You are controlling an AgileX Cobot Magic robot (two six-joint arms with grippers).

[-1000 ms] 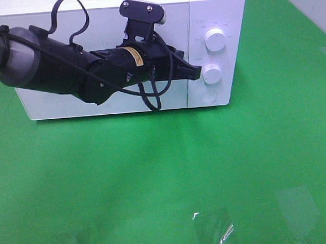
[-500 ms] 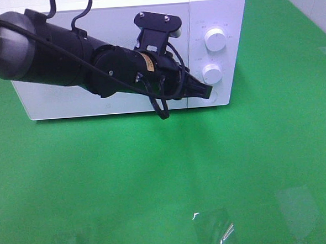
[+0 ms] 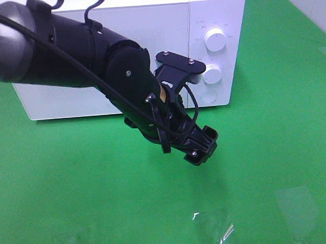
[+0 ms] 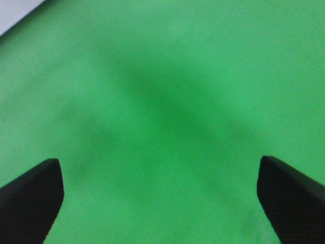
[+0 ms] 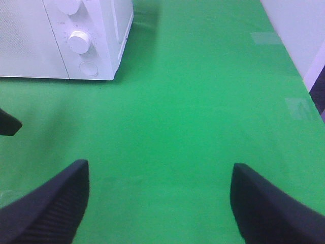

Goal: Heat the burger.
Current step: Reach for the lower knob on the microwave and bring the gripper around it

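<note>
Exterior high view: left gripper (image 3: 201, 148) above green table (image 3: 275, 148), in front of closed microwave (image 3: 163, 28). Wrist views alone: left fingers and right gripper (image 5: 160, 170) spread wide, empty; the burger's place cannot be told

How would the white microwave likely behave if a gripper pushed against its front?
The microwave is a wide, low box sitting flat on the green cloth, so it would probably resist tipping and feel heavy. Its shell looks rigid. Its smooth white knobs would more likely turn than give a firm hold.
</note>
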